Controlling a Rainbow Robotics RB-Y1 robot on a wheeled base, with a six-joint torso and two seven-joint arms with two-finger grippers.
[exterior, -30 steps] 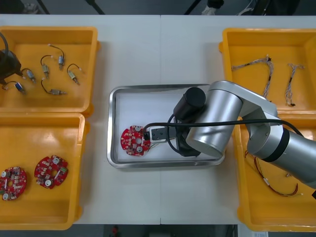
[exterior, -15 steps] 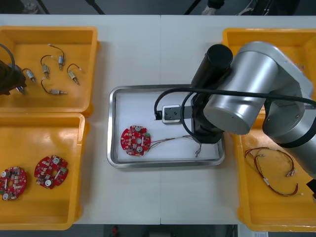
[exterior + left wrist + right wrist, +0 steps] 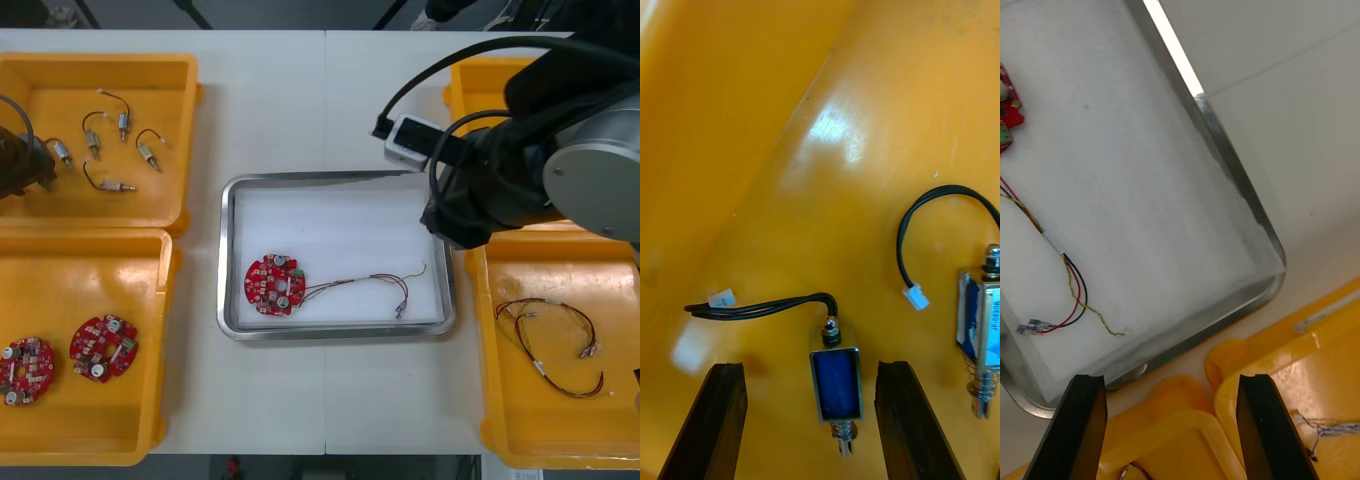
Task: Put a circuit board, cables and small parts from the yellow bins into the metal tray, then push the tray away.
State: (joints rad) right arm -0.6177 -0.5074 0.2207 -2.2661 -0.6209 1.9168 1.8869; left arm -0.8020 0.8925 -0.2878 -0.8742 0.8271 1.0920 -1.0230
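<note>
A red board (image 3: 275,285) lies in the tray (image 3: 228,262), toward its left side. A red and yellow cable (image 3: 360,281) runs from the board's right edge across the white floor toward the tray's near right corner.

The right gripper (image 3: 1174,429) hangs above that side of the tray, over the rim and the edges of the right bins. Its jaws are spread and hold nothing. In the front view the right arm (image 3: 530,165) crosses above the tray's right rim.

The near right bin (image 3: 540,420) holds another looped red and yellow cable (image 3: 550,345). The near left bin (image 3: 100,280) holds two spare boards (image 3: 103,348).

In the far left bin (image 3: 170,95) several small metal parts (image 3: 120,120) with black leads lie scattered. The left gripper (image 3: 811,424) is low over this bin's floor, at its outer side. Its jaws are spread, with one blue-bodied part (image 3: 836,382) lying between the fingers and a gap on either side of it. A second such part (image 3: 974,334) lies just beyond one finger.
</note>
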